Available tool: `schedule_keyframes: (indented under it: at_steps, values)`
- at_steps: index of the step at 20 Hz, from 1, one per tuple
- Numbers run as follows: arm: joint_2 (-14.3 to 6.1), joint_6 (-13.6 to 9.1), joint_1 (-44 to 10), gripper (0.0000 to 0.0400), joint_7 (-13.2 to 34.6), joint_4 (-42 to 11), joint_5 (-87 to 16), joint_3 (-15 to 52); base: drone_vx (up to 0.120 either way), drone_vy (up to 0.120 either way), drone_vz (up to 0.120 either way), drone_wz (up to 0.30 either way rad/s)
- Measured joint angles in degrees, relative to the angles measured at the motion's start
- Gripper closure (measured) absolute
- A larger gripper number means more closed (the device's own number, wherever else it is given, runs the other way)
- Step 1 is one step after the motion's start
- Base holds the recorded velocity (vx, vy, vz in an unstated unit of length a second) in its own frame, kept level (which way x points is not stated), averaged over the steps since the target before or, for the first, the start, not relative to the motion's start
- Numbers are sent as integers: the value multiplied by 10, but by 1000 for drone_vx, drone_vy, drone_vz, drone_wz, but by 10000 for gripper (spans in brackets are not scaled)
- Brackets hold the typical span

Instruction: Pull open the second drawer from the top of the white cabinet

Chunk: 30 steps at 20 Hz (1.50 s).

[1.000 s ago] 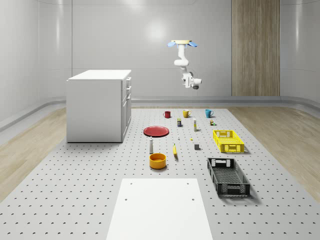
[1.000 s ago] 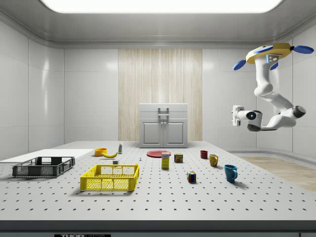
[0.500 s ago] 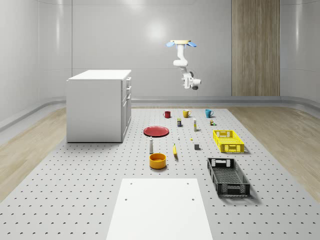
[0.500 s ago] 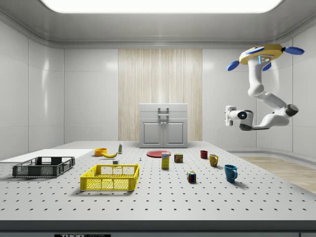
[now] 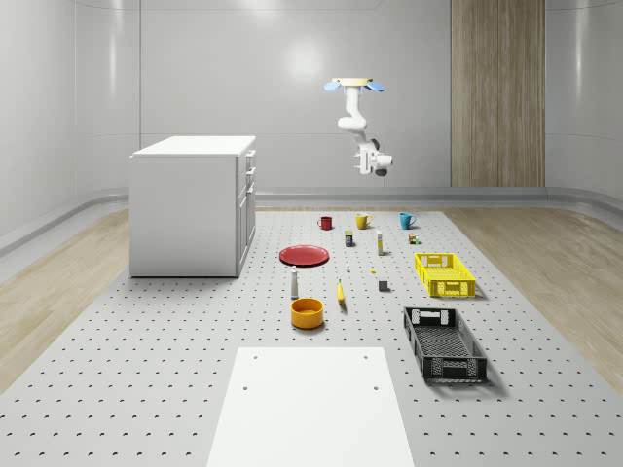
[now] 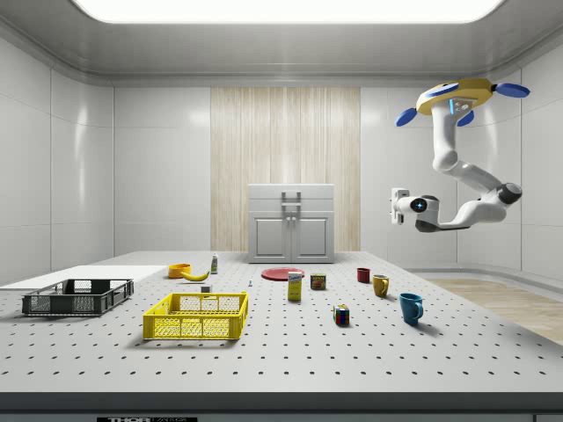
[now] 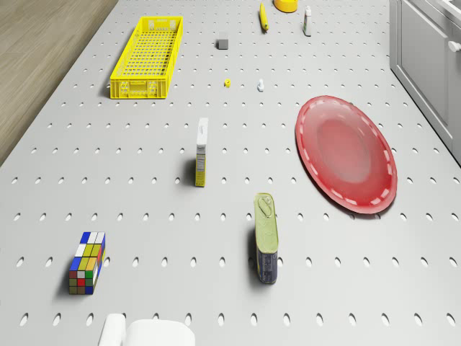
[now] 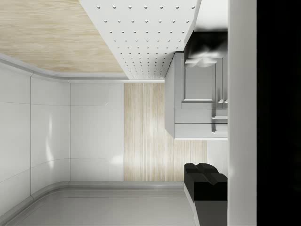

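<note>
The white cabinet (image 5: 193, 206) stands on the perforated table at the whole-scene view's left, its drawer front (image 5: 248, 195) facing right. In the side view the cabinet (image 6: 292, 225) faces me, with two stacked drawer handles up top; the second drawer's handle (image 6: 292, 209) sits flush and the drawer is closed. The drone (image 6: 454, 93) hovers high over the table's far end, above the row of mugs, well to the side view's right of the cabinet. Its gripper (image 6: 397, 204) hangs at about cabinet-top height, pointing toward the cabinet and far from it. The wrist view holds the cabinet front (image 8: 200, 101) in the distance.
Between drone and cabinet lie a red plate (image 7: 346, 154), a can (image 7: 265, 238), a small box (image 7: 202, 153) and a colour cube (image 7: 87, 262). Mugs (image 5: 362, 221), a yellow crate (image 5: 444, 274), a black crate (image 5: 444, 343), an orange bowl (image 5: 307, 312) and a banana (image 5: 341, 292) dot the table.
Drone, arm and gripper have drifted toward the side view's left, closer to the cabinet. The cabinet's drawers have not moved.
</note>
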Motion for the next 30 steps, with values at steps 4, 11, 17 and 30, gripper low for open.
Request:
schedule_keyframes:
  at_steps: [4, 11, 17, 30]
  values:
    - [-10, 10, 11, 100, 6, -1, -7, -5, 120, -70, 0, 0]
    - [-26, 26, 29, 100, 16, -3, -19, -12, 120, -120, 0, 0]
    - [-39, 38, 43, 100, 24, -5, -29, -17, 120, -120, 0, 0]
    - [-65, 62, 68, 100, 40, -8, -49, -26, 120, -120, 0, 0]
